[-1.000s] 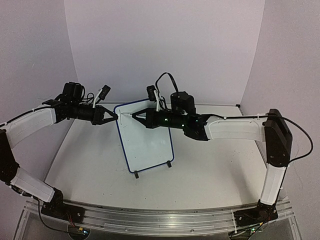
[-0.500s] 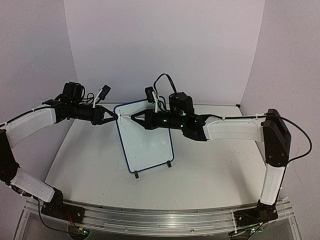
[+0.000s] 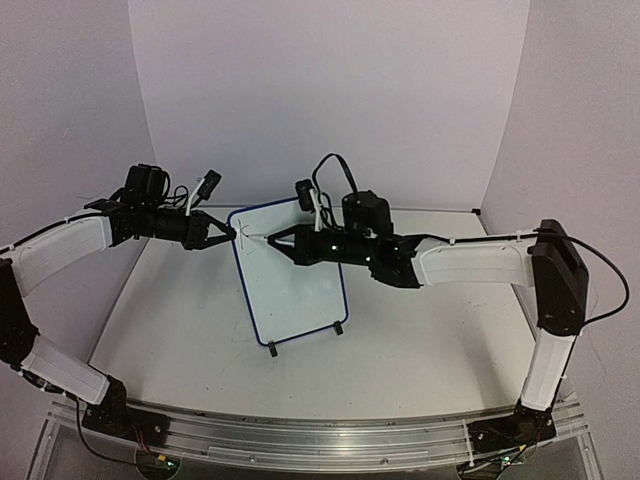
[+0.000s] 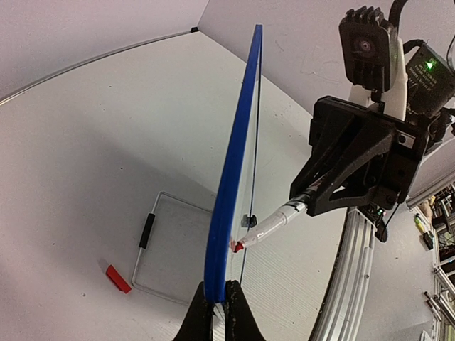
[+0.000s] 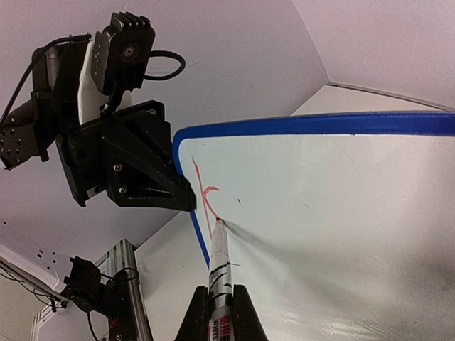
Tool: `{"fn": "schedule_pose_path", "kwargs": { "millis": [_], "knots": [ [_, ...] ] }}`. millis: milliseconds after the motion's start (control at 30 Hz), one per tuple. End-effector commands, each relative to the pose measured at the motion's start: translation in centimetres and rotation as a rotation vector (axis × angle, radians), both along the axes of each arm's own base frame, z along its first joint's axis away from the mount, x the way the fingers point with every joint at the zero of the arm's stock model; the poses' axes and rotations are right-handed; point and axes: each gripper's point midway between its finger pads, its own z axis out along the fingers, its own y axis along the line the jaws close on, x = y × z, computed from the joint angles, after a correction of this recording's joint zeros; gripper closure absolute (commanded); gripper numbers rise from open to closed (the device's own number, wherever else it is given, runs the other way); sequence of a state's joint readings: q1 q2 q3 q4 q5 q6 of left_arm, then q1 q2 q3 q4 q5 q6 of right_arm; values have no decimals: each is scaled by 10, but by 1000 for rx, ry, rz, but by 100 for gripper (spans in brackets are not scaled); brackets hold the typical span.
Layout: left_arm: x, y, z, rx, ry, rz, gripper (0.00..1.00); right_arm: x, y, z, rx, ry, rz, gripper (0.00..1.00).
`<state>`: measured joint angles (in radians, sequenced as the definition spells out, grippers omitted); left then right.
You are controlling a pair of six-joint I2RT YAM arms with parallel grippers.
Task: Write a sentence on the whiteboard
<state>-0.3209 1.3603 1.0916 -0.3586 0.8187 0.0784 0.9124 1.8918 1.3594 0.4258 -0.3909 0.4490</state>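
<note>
While left jaws pinch the whiteboard's (image 3: 300, 290) blue edge, right jaws clamp a marker (image 5: 219, 264) touching a red "k" (image 5: 205, 193).

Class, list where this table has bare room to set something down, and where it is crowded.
Free: the table strip between the whiteboard and the near rail; the patch on its right, under the right arm. Crowded: the whiteboard's top left corner, where the left gripper pinches the frame and the right gripper presses a marker.
</note>
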Motion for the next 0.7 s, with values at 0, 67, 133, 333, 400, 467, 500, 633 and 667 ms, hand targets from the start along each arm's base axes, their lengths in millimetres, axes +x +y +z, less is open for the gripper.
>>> {"fn": "schedule_pose_path", "kwargs": {
  "millis": [0, 67, 133, 333, 400, 467, 500, 633, 667],
  "knots": [
    [-3, 4, -6, 44, -19, 5, 100, -6, -10, 32, 66, -60, 24, 100],
    [-3, 4, -6, 45, -20, 5, 100, -13, -12, 42, 87, -71, 47, 100],
    [-3, 3, -6, 45, -18, 5, 100, -14, -14, 47, 94, -73, 43, 100],
    [-3, 3, -6, 44, -18, 4, 100, -8, -13, 42, 71, -72, 20, 100],
    [-3, 3, -6, 44, -18, 4, 100, -6, -11, 40, 65, -70, 15, 100],
    [-3, 3, -7, 44, -16, 3, 100, -3, -10, 38, 56, -66, 7, 100],
    [-3, 3, -6, 44, -17, 3, 100, -1, -9, 37, 51, -65, 3, 100],
    [-3, 3, -5, 43, -20, 2, 100, 4, -6, 33, 34, -63, -12, 100],
    [-4, 3, -6, 43, -18, 1, 100, 5, -6, 32, 31, -63, -16, 100]
  ]
}}
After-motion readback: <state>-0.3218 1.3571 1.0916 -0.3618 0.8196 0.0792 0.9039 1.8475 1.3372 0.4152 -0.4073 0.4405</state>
